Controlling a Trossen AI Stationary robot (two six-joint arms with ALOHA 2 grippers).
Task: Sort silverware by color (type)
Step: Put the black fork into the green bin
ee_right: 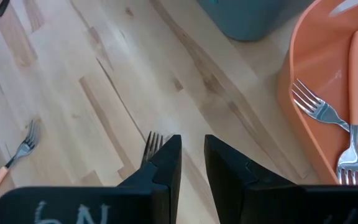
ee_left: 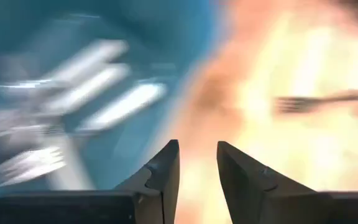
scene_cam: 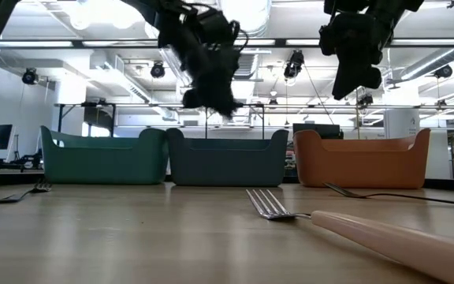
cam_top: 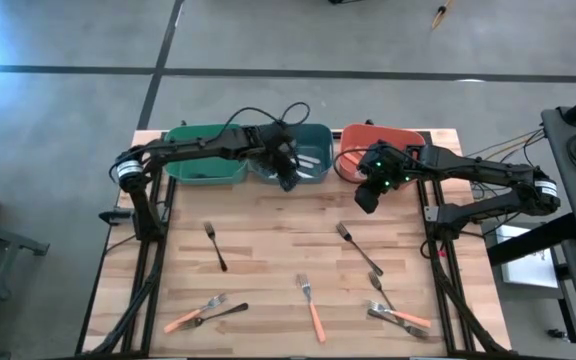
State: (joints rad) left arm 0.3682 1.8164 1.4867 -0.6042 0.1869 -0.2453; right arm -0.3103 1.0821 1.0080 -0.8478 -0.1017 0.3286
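Observation:
Silverware lies loose on the wooden table: a black fork (cam_top: 215, 245), a dark fork (cam_top: 358, 248), an orange-handled fork (cam_top: 311, 305), a pair (cam_top: 206, 315) near the left corner and a cluster (cam_top: 398, 317) near the right corner. Silver forks (ee_left: 86, 93) lie in the blue bin (cam_top: 293, 160). Orange-handled forks (ee_right: 337, 124) lie in the orange bin (ee_right: 303, 68). My left gripper (cam_top: 286, 178) (ee_left: 197, 152) hangs open and empty over the blue bin. My right gripper (cam_top: 366, 195) (ee_right: 192, 146) is slightly open and empty above the table, just off the orange bin's near side.
A green bin (cam_top: 206, 158) stands left of the blue one along the far edge. The orange bin (cam_top: 378, 140) stands right of it. Black cables (cam_top: 288, 115) loop over the left arm. The low view shows a pink-handled fork (scene_cam: 353, 225) close up. Bare wood (cam_top: 278, 235) lies mid-table.

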